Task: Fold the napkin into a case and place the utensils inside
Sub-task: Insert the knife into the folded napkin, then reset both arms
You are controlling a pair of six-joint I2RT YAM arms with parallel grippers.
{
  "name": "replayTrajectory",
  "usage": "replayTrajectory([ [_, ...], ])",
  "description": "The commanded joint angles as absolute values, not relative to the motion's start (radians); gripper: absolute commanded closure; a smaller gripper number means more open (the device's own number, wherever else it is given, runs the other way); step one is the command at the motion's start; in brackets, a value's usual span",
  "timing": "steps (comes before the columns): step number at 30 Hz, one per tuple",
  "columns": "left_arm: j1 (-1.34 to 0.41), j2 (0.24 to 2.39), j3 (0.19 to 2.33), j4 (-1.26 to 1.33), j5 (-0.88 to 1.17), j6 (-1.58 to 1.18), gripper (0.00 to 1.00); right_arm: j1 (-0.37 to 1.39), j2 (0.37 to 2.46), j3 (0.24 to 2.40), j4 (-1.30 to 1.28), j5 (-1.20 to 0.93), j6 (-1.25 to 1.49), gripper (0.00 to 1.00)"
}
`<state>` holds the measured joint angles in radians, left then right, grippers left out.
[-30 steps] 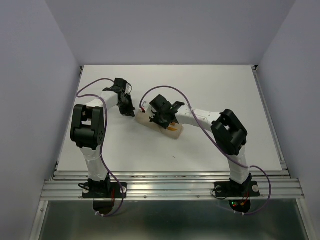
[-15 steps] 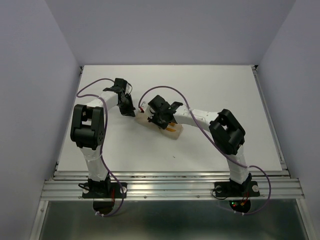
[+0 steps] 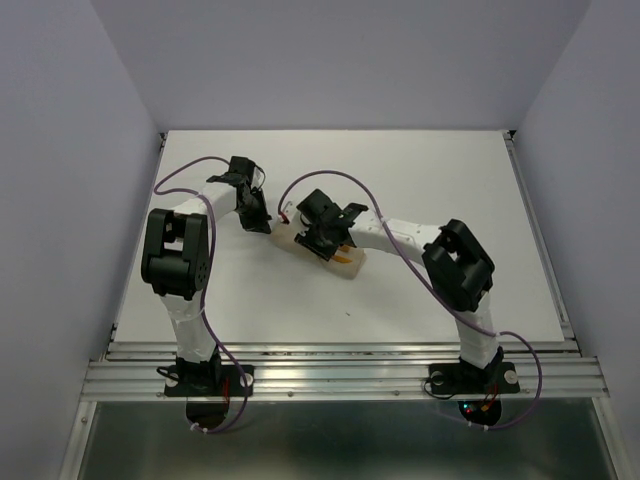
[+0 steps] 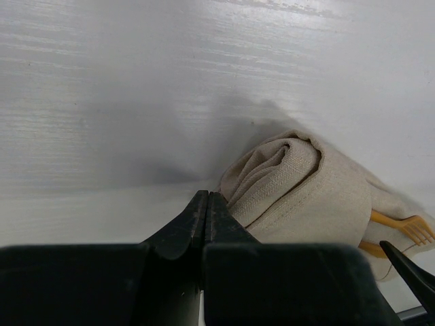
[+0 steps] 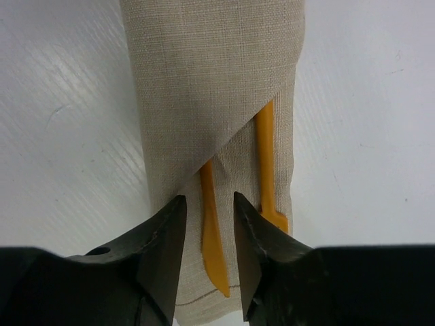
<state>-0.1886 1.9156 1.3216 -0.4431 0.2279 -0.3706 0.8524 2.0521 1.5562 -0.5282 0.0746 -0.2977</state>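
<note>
The napkin lies folded as a narrow tan case (image 5: 211, 81) on the white table (image 3: 420, 180). Two orange utensils stick out of its open end: a knife-like piece (image 5: 213, 238) and a fork (image 5: 266, 156). My right gripper (image 5: 209, 200) is open just above that end, its fingers on either side of the knife piece and gripping nothing. In the top view it hovers over the case (image 3: 290, 238). My left gripper (image 4: 207, 198) is shut, its tips against the table right beside the rolled far end of the case (image 4: 306, 190). No cloth shows between its jaws.
The case lies mid-table between the two arms. Purple cables (image 3: 330, 178) loop above both arms. Grey walls enclose the table on three sides, and a metal rail (image 3: 340, 375) runs along the near edge.
My right gripper has gone from shut to open over the utensil end of the case. The left gripper and the case have stayed put.
</note>
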Motion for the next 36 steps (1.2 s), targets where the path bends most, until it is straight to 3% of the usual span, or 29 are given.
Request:
replayTrajectory([
  [1, -0.192, 1.908, 1.318, -0.443, 0.227, -0.351, 0.97, 0.862, 1.957, 1.546, -0.529, 0.121, -0.284, 0.57],
  [5, -0.192, 1.91, 1.319, -0.443, 0.226, -0.351, 0.97, 0.862, 1.91, 1.531, -0.526, 0.135, -0.279, 0.44],
  [6, -0.192, 1.91, 1.319, -0.445, 0.224, -0.351, 0.97, 0.862, 1.886, 1.526, -0.526, 0.14, -0.279, 0.36],
  [7, -0.192, 1.91, 1.321, -0.443, 0.224, -0.351, 0.97, 0.862, 1.875, 1.52, -0.526, 0.15, -0.276, 0.13],
  [8, -0.192, 1.908, 1.321, -0.445, 0.224, -0.351, 0.97, 0.862, 1.862, 1.516, -0.526, 0.158, -0.273, 0.0],
  [16, -0.192, 1.885, 1.328, -0.454, 0.198, -0.356, 0.98, 0.819, 1.731, 1.456, -0.489, 0.503, -0.132, 0.0],
  [22, -0.192, 1.795, 1.33, -0.439, 0.135, -0.368, 0.98, 0.62, 1.56, 1.306, -0.431, 0.482, 0.21, 0.0],
  [26, -0.192, 1.729, 1.368, -0.475, 0.074, -0.362, 0.97, 0.525, 1.378, 1.119, -0.405, 0.67, 0.437, 0.0],
  [36, -0.192, 1.5, 1.427, -0.486, 0.058, -0.362, 0.94, 0.505, 1.187, 0.985, -0.405, 0.767, 0.614, 0.0],
])
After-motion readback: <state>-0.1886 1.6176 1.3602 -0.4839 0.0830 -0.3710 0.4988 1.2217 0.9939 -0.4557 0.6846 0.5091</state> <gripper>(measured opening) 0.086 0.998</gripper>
